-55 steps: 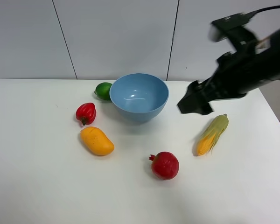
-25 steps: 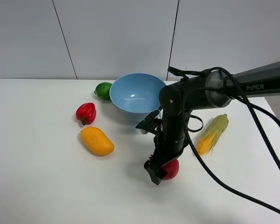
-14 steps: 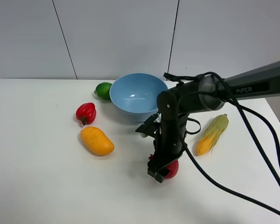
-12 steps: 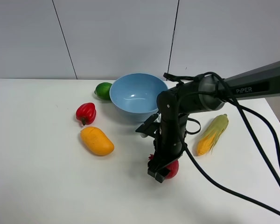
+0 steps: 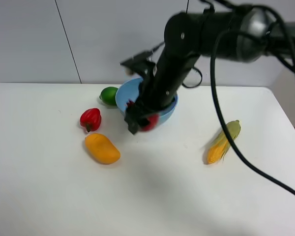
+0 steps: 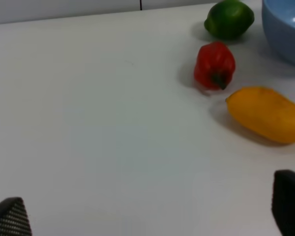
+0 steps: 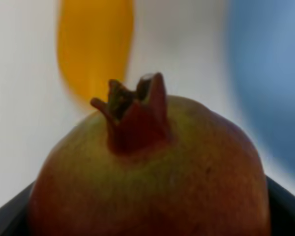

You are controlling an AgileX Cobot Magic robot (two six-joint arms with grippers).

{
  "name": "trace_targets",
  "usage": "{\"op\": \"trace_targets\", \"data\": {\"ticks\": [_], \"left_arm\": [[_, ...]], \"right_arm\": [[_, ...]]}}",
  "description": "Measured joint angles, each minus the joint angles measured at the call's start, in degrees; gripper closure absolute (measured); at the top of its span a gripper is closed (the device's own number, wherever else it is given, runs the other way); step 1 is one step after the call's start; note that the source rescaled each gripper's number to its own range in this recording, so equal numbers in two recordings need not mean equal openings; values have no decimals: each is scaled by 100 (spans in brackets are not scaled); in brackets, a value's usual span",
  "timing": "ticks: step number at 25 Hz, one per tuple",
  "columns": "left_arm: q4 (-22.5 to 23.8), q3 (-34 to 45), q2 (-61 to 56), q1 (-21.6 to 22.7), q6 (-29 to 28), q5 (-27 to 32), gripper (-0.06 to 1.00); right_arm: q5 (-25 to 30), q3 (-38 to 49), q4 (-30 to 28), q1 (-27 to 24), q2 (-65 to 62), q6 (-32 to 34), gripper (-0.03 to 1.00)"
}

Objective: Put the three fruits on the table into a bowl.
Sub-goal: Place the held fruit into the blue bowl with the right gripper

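My right gripper (image 5: 141,122) is shut on the red pomegranate (image 5: 150,121) and holds it in the air in front of the near left rim of the light-blue bowl (image 5: 122,97). The right wrist view shows the pomegranate (image 7: 147,167) close up, crown up, with the blurred mango (image 7: 95,44) and bowl (image 7: 265,73) beyond. The orange-yellow mango (image 5: 102,148) lies on the white table (image 5: 49,196), left of the bowl. The green lime (image 5: 108,95) sits against the bowl's far left side. My left gripper (image 6: 147,216) is open and empty over bare table, short of the mango (image 6: 266,114) and lime (image 6: 229,18).
A red bell pepper (image 5: 90,119) sits between the lime and the mango; it also shows in the left wrist view (image 6: 214,65). A corn cob (image 5: 223,141) lies at the right. The right arm and its cable stretch over the bowl from the upper right.
My right gripper closed on the pomegranate at the table's front middle, lifted it, and carried it up and left to the bowl's near rim.
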Motion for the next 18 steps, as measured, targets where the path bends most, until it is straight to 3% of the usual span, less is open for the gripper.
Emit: {"op": "trace_targets", "data": {"ticks": [5,9,13,18], "left_arm": [[0,0,0,0,0,0,-6],[0,0,0,0,0,0,-6],[0,0,0,0,0,0,-6],[0,0,0,0,0,0,-6]], "right_arm": [[-642,-936,39,-569,396,0,71],[-987,-1003,3,-947,1151,130,71],[-1140,-1003,-66,-987,1772,62,71],[-1580,-1003,-89,-987,2041,548,32]]}}
